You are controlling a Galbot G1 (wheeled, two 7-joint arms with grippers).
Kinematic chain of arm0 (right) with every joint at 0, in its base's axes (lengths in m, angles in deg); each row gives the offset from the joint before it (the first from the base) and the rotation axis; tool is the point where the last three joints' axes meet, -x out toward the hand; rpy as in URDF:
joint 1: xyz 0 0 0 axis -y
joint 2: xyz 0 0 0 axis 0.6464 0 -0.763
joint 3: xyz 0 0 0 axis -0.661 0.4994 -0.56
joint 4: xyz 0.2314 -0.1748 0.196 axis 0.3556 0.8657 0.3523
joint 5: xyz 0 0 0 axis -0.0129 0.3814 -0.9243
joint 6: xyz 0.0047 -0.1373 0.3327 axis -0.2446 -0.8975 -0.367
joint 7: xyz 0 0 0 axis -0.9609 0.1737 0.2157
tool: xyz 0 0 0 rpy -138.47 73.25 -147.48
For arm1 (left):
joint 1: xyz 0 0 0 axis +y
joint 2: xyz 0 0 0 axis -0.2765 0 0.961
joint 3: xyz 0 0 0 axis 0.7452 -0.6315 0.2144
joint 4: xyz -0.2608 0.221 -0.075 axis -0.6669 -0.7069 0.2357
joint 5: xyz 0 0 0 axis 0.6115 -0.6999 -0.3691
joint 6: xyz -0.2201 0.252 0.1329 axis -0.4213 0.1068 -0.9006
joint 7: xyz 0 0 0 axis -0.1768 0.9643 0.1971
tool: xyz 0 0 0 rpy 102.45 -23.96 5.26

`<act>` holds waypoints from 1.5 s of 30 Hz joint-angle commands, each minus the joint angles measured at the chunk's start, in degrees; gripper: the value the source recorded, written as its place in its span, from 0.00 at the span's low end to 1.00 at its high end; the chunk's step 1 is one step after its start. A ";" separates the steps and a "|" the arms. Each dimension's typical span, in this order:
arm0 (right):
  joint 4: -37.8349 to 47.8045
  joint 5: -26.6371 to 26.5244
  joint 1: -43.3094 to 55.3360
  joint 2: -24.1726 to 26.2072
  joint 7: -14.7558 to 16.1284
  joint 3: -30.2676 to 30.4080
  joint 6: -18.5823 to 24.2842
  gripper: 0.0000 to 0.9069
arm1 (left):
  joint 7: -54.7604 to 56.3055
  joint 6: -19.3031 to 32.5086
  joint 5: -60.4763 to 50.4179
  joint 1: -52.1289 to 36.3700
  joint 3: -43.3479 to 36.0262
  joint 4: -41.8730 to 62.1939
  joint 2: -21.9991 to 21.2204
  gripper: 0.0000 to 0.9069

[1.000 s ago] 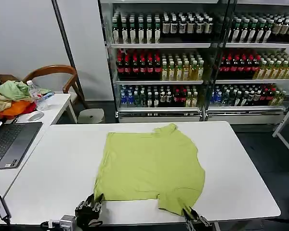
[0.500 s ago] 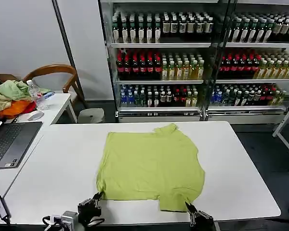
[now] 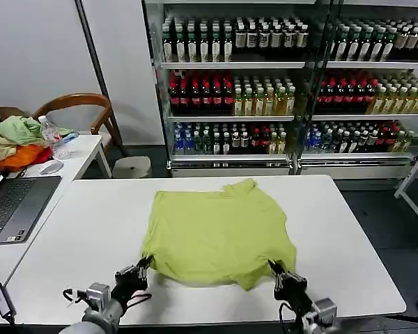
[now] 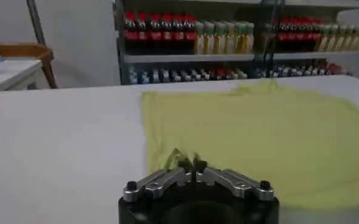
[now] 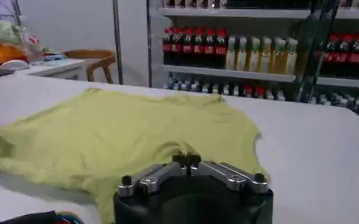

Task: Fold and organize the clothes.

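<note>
Lime-green cloth is spread on the white table (image 3: pixel 76 229) in the head view: the T-shirt (image 3: pixel 219 233) is laid flat in the middle of the table, a little nearer the far edge. Its front hem is lifted and bunched at two spots. The left gripper (image 3: pixel 143 265) is closed on the hem's left corner, near the front edge of the table. The right gripper (image 3: pixel 274 267) is closed on the hem's right corner, also near the front edge. A second table (image 3: pixel 83 149) is seen at the left, with a laptop (image 3: pixel 14 205) on it and a heap of pale green and orange clothes (image 3: pixel 14 142) at its far end. A wooden chair (image 3: pixel 76 108) is placed behind that table. Shelves full of drink bottles (image 3: pixel 230 90) are lined up past the far edge.

In the left wrist view, the left gripper (image 4: pixel 189 164) is seen with its two fingertips pressed together — a small fold of the T-shirt (image 4: pixel 258 134) is pinched between them and pulled up off the table (image 4: pixel 57 146).

In the right wrist view, the right gripper (image 5: pixel 186 161) is seen shut tight on the T-shirt (image 5: pixel 118 134) — the cloth is drawn up into a little peak at the tips. Wrinkles are spread out from that peak across the shirt. The table (image 5: pixel 313 152) is seen on both sides of the cloth.
</note>
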 commanded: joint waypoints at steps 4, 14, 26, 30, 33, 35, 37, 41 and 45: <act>7.71 -1.20 9.47 -1.80 0.06 1.08 -1.61 0.00 | -2.27 0.72 3.22 -11.35 -0.52 9.29 0.21 0.04; 8.70 -0.29 8.51 -2.99 -0.32 0.83 -2.18 0.00 | -3.23 1.72 2.79 -14.16 -3.73 14.17 0.36 0.06; 5.90 0.97 7.30 -3.06 0.20 0.34 -2.00 0.00 | -3.44 1.95 2.39 -14.13 -4.01 13.93 1.48 0.04; 9.16 0.64 9.54 -3.71 0.23 0.73 -2.16 0.00 | -3.40 1.97 2.38 -15.25 -4.48 15.71 1.23 0.06; 10.36 0.77 10.07 -3.76 0.34 1.20 -2.16 0.00 | -3.40 2.30 1.73 -15.81 -5.06 16.67 1.20 0.06; 11.07 0.86 10.29 -4.08 0.47 1.44 -2.15 0.00 | -3.39 2.53 1.30 -16.29 -5.22 17.56 0.89 0.06; 11.76 1.14 10.61 -4.34 0.65 1.71 -2.32 0.00 | -3.36 2.61 1.09 -16.70 -5.21 18.39 0.76 0.06; 14.75 2.12 12.73 -5.53 0.34 3.02 -3.04 1.00 | -2.58 2.50 -0.22 -17.57 -5.60 20.00 0.59 1.00; 15.06 2.27 13.66 -6.39 -0.74 2.98 -4.50 1.00 | -2.31 2.39 -0.39 -17.80 -5.11 19.84 0.59 1.00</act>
